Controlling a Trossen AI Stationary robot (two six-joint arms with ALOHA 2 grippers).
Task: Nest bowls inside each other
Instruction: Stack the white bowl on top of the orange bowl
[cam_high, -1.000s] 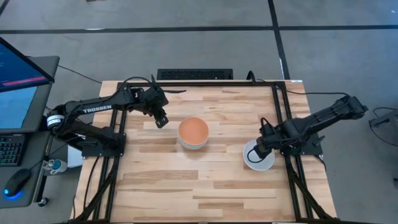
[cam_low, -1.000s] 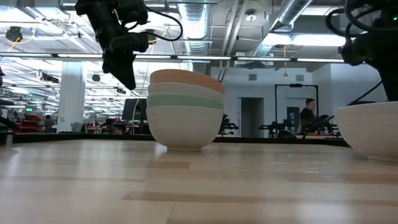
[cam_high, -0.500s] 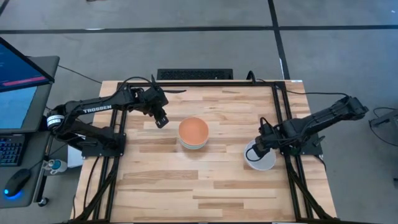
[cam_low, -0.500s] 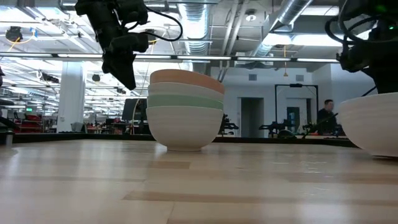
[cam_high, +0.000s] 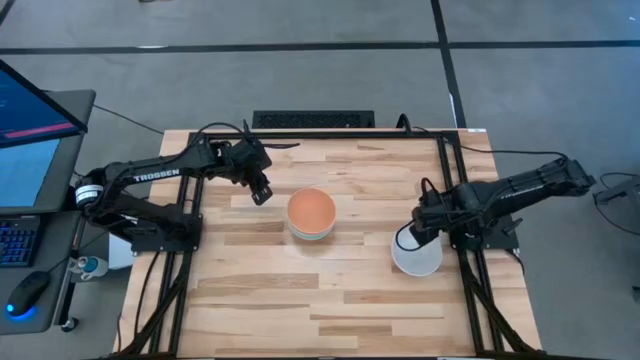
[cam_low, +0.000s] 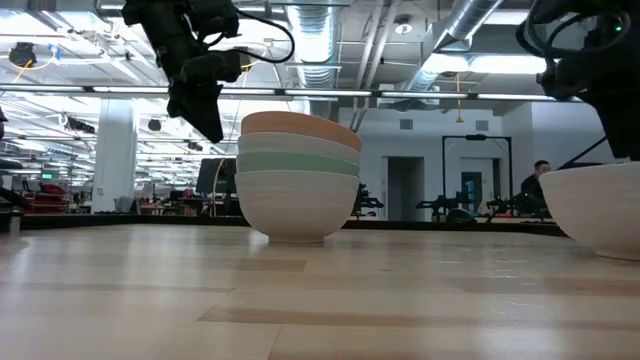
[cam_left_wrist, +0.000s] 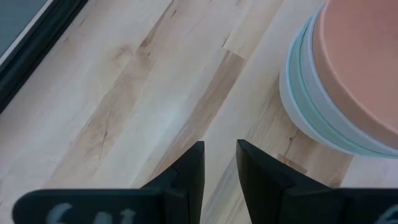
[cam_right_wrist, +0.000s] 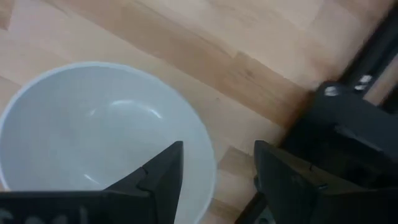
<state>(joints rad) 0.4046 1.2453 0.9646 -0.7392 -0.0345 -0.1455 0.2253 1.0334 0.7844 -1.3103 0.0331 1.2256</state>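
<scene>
- A wooden counter (cam_high: 300, 290) seen from above, one dark arm at each side.
- Near its middle stands a stack of bowls (cam_high: 311, 214): orange on top, then white, then mint green, white at the base.
- A lone white bowl (cam_high: 416, 256) rests near the counter's right edge.
- The right end effector (cam_high: 418, 226) has its fingers straddling this bowl's rim, one inside and one outside, apparently not yet clamped.
- The left end effector (cam_high: 261, 192) hovers just beside the stack, fingers slightly parted, holding nothing.
- Step in hand, as judged: grasping the lone bowl. Next it needs a firm pinch, a lift, then carrying over the stack.
</scene>
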